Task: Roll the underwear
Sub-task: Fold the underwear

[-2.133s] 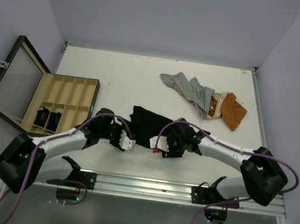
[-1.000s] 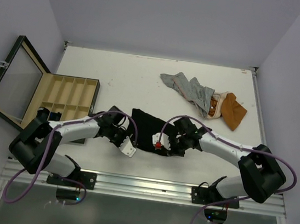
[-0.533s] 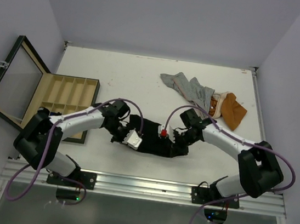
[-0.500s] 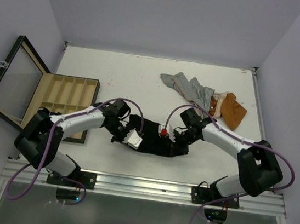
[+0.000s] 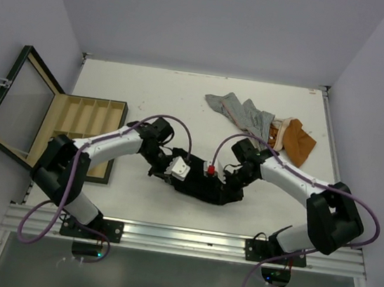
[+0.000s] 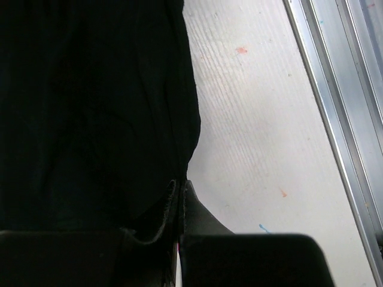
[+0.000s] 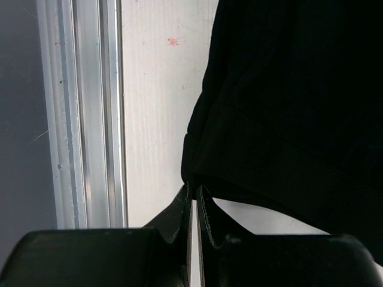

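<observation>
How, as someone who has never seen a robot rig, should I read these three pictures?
Two robot arms, bolted at the table's near edge, each end in a two-finger pincer. The wide picture looks down from above and behind them; the other two come from cameras on the wrists. On the table lie a black garment, a striped one, an orange one, and an open wooden box at left. The left pincer and right pincer are each shut on an edge of the black garment.

Pale lilac walls (image 5: 215, 19) enclose a white table (image 5: 156, 96) edged by an aluminium rail (image 5: 186, 238).
</observation>
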Controlling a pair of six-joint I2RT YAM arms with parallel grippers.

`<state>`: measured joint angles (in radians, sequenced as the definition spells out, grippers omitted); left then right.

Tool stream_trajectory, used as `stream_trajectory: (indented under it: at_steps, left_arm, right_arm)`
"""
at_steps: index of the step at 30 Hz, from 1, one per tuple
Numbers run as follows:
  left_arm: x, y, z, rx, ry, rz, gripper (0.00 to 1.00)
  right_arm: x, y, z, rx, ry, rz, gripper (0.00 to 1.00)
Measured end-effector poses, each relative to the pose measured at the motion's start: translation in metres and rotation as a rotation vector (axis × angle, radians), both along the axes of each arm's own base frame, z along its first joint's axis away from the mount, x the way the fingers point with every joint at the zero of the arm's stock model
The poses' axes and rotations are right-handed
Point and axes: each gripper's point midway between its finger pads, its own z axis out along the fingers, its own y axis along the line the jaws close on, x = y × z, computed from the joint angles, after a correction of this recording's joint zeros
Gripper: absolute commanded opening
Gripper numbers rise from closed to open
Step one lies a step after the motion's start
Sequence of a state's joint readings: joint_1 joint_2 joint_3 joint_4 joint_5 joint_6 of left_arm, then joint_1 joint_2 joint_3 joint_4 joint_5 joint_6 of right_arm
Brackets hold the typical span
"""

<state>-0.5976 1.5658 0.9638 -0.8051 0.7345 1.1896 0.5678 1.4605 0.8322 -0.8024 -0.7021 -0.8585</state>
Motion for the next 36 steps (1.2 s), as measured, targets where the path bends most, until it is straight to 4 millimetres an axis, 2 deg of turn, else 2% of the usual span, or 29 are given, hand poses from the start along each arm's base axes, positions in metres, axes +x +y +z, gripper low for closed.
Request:
stream_trajectory:
  at_steps: [6,11,17,20,23,26,27,28,30,32,33,36]
  left_arm:
    - [0.013,-0.01,0.016,-0.013,-0.001,0.001,0.0]
    - [0.033,-0.021,0.027,-0.024,0.007,0.014,0.0]
    - [0.082,-0.038,0.036,-0.043,0.039,0.056,0.01]
    - [0.111,-0.046,0.033,-0.044,0.074,0.085,0.03]
    - [0.14,-0.051,0.022,-0.042,0.107,0.116,0.07]
    - [0.163,-0.052,0.001,-0.028,0.154,0.156,0.21]
    - [0.169,-0.051,-0.007,-0.02,0.176,0.174,0.32]
    - [0.174,-0.05,-0.016,-0.015,0.19,0.19,0.37]
    - [0.181,-0.046,-0.031,-0.003,0.228,0.237,0.63]
    - [0.183,-0.045,-0.027,-0.025,0.276,0.282,0.72]
    - [0.189,-0.045,-0.024,-0.036,0.264,0.301,0.8]
    - [0.207,-0.047,-0.012,-0.07,0.217,0.355,0.89]
  right_arm:
    - [0.003,-0.003,0.008,0.006,0.006,-0.024,0.0]
    - [0.014,-0.01,0.015,0.027,0.053,-0.096,0.0]
    - [0.044,-0.014,0.018,0.052,0.211,-0.202,0.0]
    - [0.063,-0.016,0.017,0.071,0.32,-0.262,0.01]
    - [0.091,-0.02,0.014,0.106,0.446,-0.338,0.03]
    - [0.119,-0.026,0.002,0.147,0.564,-0.422,0.04]
    - [0.126,-0.028,-0.002,0.161,0.593,-0.445,0.04]
    - [0.132,-0.031,-0.008,0.172,0.623,-0.472,0.04]
    - [0.136,-0.038,-0.015,0.179,0.68,-0.522,0.04]
    - [0.138,-0.041,-0.015,0.181,0.718,-0.566,0.06]
    - [0.141,-0.04,-0.013,0.183,0.724,-0.583,0.07]
    - [0.145,-0.038,-0.011,0.172,0.72,-0.622,0.09]
